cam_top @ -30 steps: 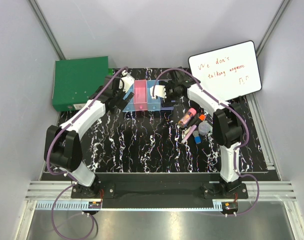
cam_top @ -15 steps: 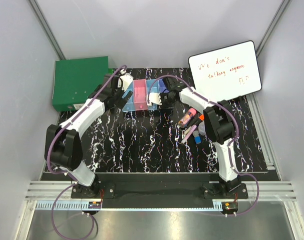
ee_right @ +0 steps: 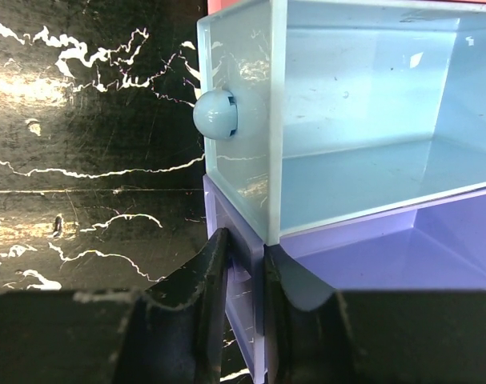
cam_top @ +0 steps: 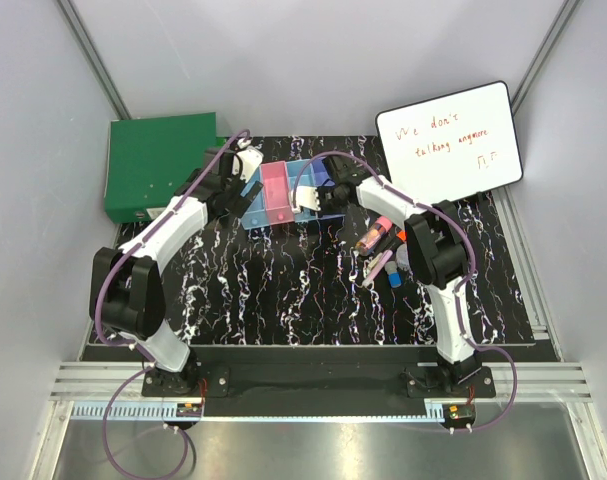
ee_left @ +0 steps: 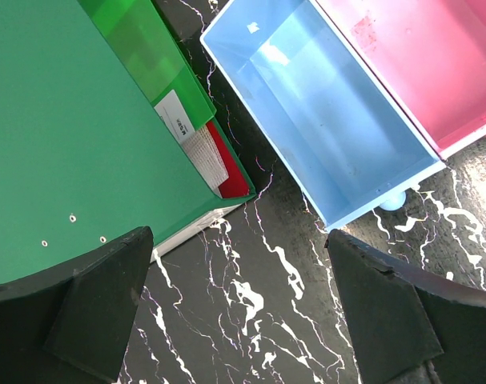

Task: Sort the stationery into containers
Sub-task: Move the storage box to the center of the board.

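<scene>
Left pincer [ee_left: 236,240]: jaws spread wide, holding nothing, above the black white-veined tabletop [cam_top: 283,290], between the large flat green box [cam_top: 155,165] and the end light-blue bin [ee_left: 323,120].
Right pincer [ee_right: 244,264]: clamped on the front wall of the translucent purple bin [ee_right: 387,256] (one finger outside, one inside).
Containers: row of four joined translucent plastic bins [cam_top: 278,192], lying askew at the tabletop's rear centre.
Stationery: small cluster [cam_top: 383,255] on the tabletop, right of the bins and apart from them; pink-capped dark tube [cam_top: 375,233], pink marker [cam_top: 380,268], small blue piece [cam_top: 394,281].
Background: white writing board with red handwriting [cam_top: 448,135], rear right.
</scene>
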